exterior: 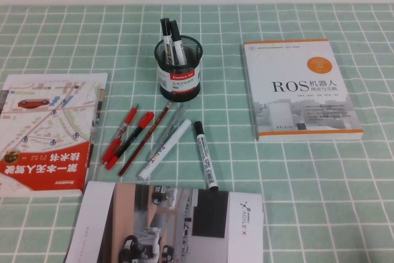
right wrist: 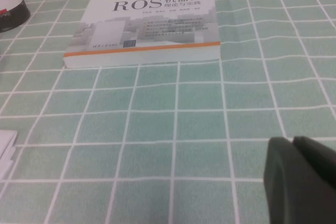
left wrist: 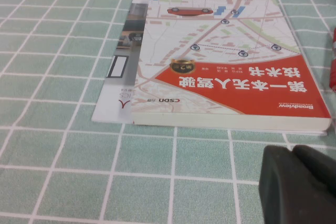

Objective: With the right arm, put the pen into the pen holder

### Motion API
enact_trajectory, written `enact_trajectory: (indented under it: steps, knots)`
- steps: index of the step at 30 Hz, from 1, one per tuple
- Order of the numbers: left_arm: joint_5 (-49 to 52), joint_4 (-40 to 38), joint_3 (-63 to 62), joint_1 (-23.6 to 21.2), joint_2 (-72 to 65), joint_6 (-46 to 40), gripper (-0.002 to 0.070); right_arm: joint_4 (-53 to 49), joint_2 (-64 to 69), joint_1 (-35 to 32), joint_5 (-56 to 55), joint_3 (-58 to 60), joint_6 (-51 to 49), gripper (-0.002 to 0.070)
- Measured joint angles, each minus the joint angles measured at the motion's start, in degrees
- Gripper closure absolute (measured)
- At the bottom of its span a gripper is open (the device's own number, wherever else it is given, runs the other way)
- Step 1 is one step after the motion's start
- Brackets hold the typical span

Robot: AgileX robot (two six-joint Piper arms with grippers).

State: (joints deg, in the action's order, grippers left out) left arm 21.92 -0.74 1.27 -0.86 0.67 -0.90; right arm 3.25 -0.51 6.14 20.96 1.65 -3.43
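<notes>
The pen, black cap and white barrel with dark print, lies on the green checked cloth in front of the pen holder. The holder is a black mesh cup with a white and red label, and two black-capped markers stand in it. Its lower part shows at the edge of the right wrist view. Neither arm shows in the high view. My right gripper is shut and empty, low over the cloth in front of the ROS book. My left gripper is shut and empty, near the red map book.
A white ROS book lies right of the holder. A red map book lies at the left over a brochure. Red pens, a grey pen and an all-white marker lie beside the pen. An AgileX leaflet lies at the front.
</notes>
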Motion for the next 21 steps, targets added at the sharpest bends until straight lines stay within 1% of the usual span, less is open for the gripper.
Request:
enact_trajectory:
  steps: [10,16,21]
  knots:
    - [0.0,0.0,0.0,0.0,0.0,0.0,0.0679,0.1,0.0,0.0,-0.2,0.0,0.0,0.0696]
    - [0.0,0.0,0.0,0.0,0.0,0.0,0.0679,0.3,0.0,0.0,-4.0,0.0,0.0,0.0696]
    - [0.0,0.0,0.0,0.0,0.0,0.0,0.0679,0.5,0.0,0.0,-5.1,0.0,0.0,0.0696]
